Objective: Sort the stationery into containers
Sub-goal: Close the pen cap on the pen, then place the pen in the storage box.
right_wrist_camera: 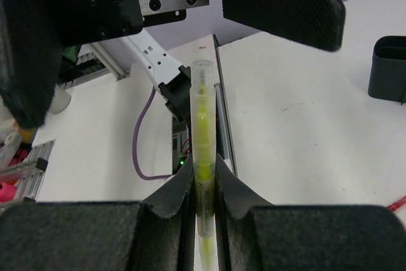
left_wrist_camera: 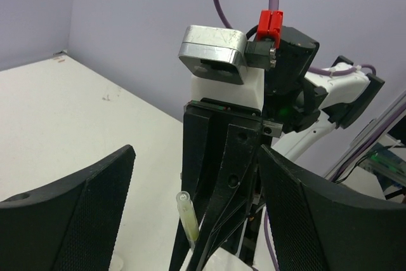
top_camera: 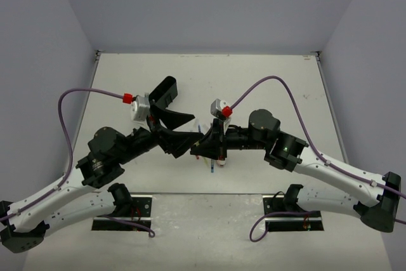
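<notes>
Right wrist view: the right gripper (right_wrist_camera: 204, 188) pinches a yellow highlighter (right_wrist_camera: 203, 112) by its barrel; the left gripper (left_wrist_camera: 198, 201) stands spread wide either side of its capped tip.

Worktop (top_camera: 209, 74): white, matte, with faint scuffs on the surface.
Back wall (top_camera: 209, 4): at 12 o'clock, a plain pale lilac-grey panel.
Left wall (top_camera: 38, 61): at 9 o'clock, same finish.
Right wall (top_camera: 374, 49): at 3 o'clock, same finish.
Light: even and diffuse, shadows soft.

Yellow highlighter (right_wrist_camera: 203, 131) (clear barrel) upright, pinched between right fingers (right_wrist_camera: 168, 204); black container (right_wrist_camera: 387, 74) stands well apart.
</notes>
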You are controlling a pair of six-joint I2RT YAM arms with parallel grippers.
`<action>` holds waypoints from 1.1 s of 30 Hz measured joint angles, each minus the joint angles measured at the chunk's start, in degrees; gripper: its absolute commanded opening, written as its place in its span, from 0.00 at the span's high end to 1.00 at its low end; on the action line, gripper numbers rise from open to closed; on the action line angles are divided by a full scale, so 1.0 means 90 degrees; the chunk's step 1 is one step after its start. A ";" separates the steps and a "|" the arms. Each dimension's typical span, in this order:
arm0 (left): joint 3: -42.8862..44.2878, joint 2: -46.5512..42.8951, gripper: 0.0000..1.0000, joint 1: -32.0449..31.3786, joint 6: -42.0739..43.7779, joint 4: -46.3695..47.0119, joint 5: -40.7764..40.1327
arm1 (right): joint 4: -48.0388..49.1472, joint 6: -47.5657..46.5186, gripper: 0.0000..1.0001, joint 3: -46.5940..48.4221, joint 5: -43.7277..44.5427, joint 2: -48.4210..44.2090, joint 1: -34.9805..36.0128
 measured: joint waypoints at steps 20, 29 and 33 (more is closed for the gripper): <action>0.0017 0.0259 0.88 0.0000 0.0061 0.0032 0.0566 | -0.0044 -0.0123 1.00 -0.0121 0.0143 -0.0321 0.0000; 0.0015 0.0333 1.00 0.0007 0.0064 0.0008 0.0552 | -0.0135 -0.0231 1.00 -0.0117 0.0255 -0.0322 0.0011; 0.0107 0.0460 1.00 0.0007 0.0053 -0.0214 0.0269 | -0.0250 -0.0258 0.89 -0.0117 0.0542 -0.0326 0.0012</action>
